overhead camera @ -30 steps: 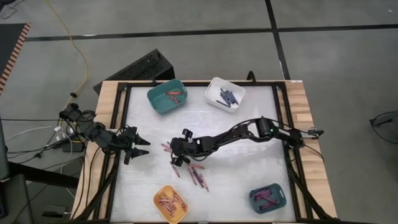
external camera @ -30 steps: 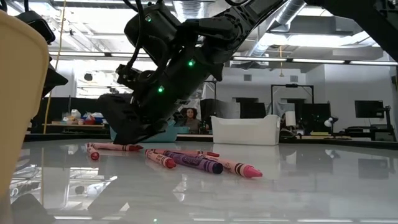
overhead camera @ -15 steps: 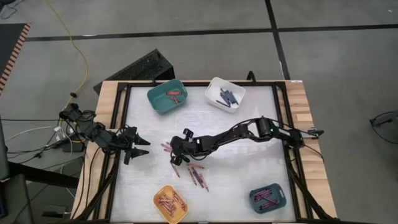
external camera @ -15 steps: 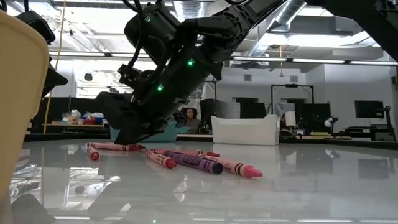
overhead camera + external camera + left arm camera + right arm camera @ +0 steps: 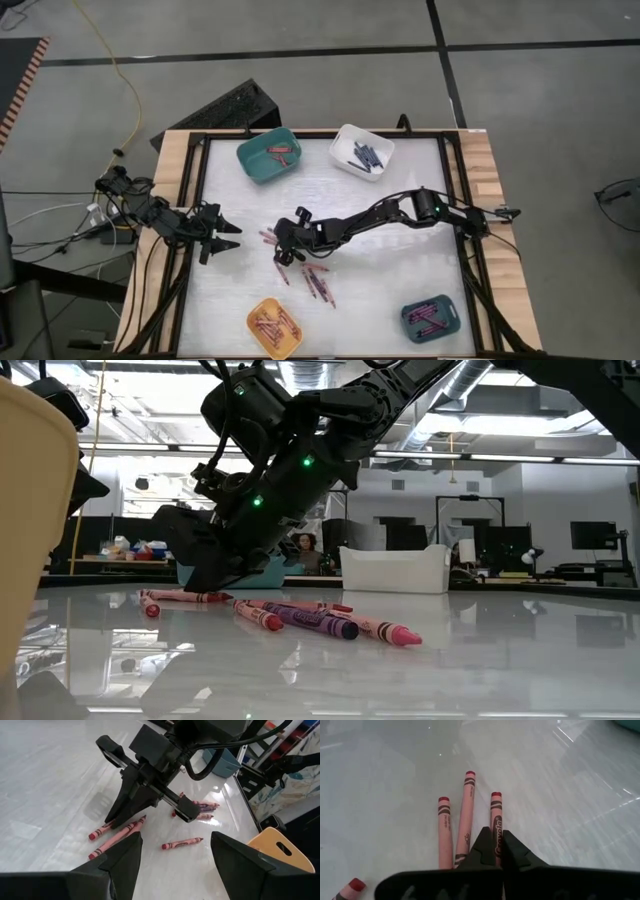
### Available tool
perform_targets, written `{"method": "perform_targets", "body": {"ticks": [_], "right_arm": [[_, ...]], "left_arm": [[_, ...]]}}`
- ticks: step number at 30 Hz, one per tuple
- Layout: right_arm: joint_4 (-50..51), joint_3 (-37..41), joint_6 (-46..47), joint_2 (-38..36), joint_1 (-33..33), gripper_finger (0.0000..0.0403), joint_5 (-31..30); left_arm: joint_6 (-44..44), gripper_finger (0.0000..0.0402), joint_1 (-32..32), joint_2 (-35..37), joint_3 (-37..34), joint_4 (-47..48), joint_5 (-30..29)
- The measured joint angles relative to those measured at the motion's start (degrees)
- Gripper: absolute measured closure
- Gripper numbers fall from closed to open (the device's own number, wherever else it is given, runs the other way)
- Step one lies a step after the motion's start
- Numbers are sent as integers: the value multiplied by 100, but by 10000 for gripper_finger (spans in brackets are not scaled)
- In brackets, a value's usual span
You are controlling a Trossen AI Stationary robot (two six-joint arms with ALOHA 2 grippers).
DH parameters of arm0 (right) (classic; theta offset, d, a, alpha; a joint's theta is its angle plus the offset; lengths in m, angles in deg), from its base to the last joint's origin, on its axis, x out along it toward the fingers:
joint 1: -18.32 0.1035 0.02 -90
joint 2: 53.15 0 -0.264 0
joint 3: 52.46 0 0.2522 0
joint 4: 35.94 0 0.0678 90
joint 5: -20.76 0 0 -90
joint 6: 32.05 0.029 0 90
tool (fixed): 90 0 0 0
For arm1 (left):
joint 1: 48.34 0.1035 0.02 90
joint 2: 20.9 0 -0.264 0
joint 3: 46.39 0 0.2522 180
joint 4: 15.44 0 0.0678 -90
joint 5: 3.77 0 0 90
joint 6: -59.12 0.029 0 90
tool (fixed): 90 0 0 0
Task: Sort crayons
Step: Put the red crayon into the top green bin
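Observation:
Three red-tipped crayons (image 5: 466, 810) lie side by side on the white table, left of its middle. My right gripper (image 5: 495, 834) reaches across from the table's right and is shut on the right-hand one of them (image 5: 496, 815); it also shows in the high view (image 5: 277, 246) and the low view (image 5: 215, 582). More red, pink and purple crayons (image 5: 316, 280) lie loose just nearer the front edge (image 5: 320, 620). My left gripper (image 5: 228, 236) waits open and empty at the table's left edge (image 5: 176, 837). My right gripper pinches the crayon's paper-wrapped shaft (image 5: 497, 831) between its two fingers, toward the end away from the red tip (image 5: 496, 795). The fingers slant down from the table's right and lie across the crayon's sides, along its length. The crayon lies flat on the table beside its two neighbours.
A teal bin (image 5: 270, 156) and a white bin (image 5: 362, 150) stand at the far edge. A yellow bin (image 5: 274, 327) and a dark teal bin (image 5: 432, 318) stand at the near edge, each with crayons in it. A person sits in the room behind (image 5: 303, 548).

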Motion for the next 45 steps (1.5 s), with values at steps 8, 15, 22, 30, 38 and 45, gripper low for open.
{"method": "perform_targets", "body": {"ticks": [8, 15, 22, 30, 38, 45], "right_arm": [[41, 15, -40, -154, -21, 400, 39], [43, 27, -200, -325, -237, 401, 53], [-324, 19, -316, -339, -511, 401, 37], [-1246, 10, -464, -345, -840, 401, 33], [-1496, -271, -579, -351, -1194, 401, 24], [-1464, -753, -955, -363, -1451, 400, 18]], "left_arm": [[0, 174, 0, 2, 0, 0, -4], [0, 174, 0, 0, 0, 1, -5], [0, 174, 0, 1, 0, 0, -6], [0, 174, 0, 1, 0, 0, -4], [0, 174, 0, 0, 0, 0, -4], [0, 174, 0, 0, 0, 0, -2]]}}
